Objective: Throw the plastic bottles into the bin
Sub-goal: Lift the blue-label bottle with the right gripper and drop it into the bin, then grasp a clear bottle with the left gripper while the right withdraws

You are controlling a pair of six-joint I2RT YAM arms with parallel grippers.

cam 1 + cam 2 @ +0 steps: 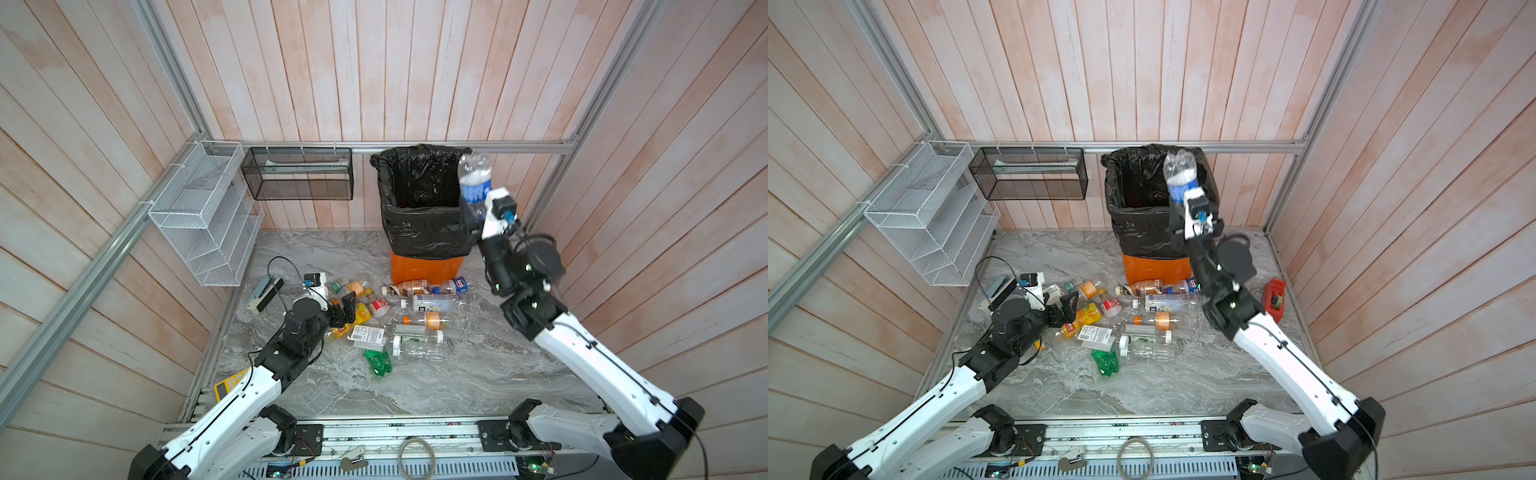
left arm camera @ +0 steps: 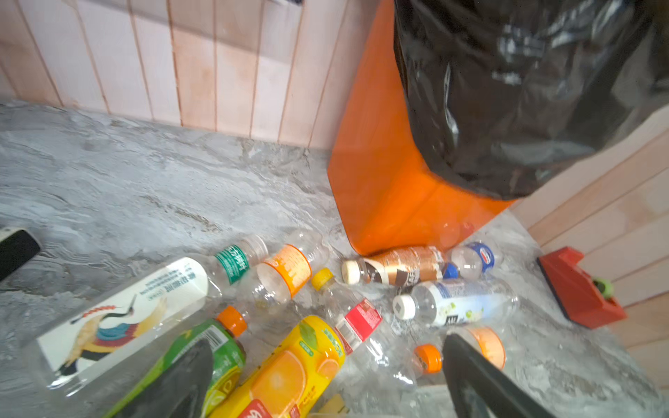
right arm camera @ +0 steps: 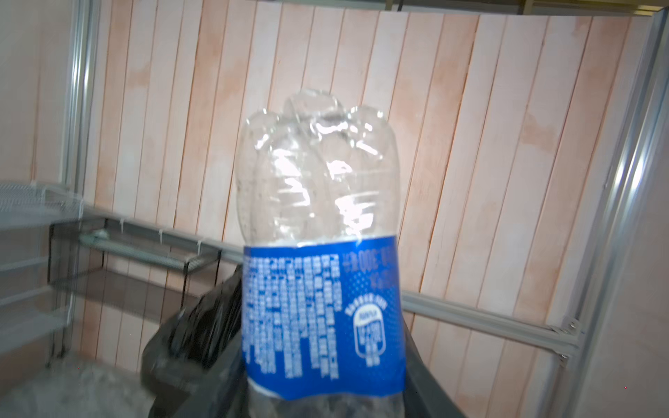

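The bin [image 1: 426,268], orange with a black bag over its rim, stands at the back wall; it also fills the upper right of the left wrist view [image 2: 380,163]. My right gripper [image 1: 471,214] [image 1: 1177,210] [image 3: 325,398] is raised at the bin's right rim, shut on a clear blue-labelled bottle [image 1: 475,183] [image 1: 1180,178] [image 3: 322,253] held base-up. Several plastic bottles [image 1: 399,320] [image 1: 1133,320] lie scattered on the marble floor in front of the bin. My left gripper [image 1: 348,305] [image 1: 1068,306] [image 2: 325,391] hangs open low over the pile's left side, above a yellow orange-drink bottle [image 2: 289,369].
A red tape dispenser [image 1: 1275,295] [image 2: 579,289] sits by the right wall. A yellow calculator [image 1: 228,385] lies under the left arm. A white wire rack [image 1: 203,216] and a black mesh basket [image 1: 299,174] hang on the walls. A grey device [image 1: 264,295] lies at left.
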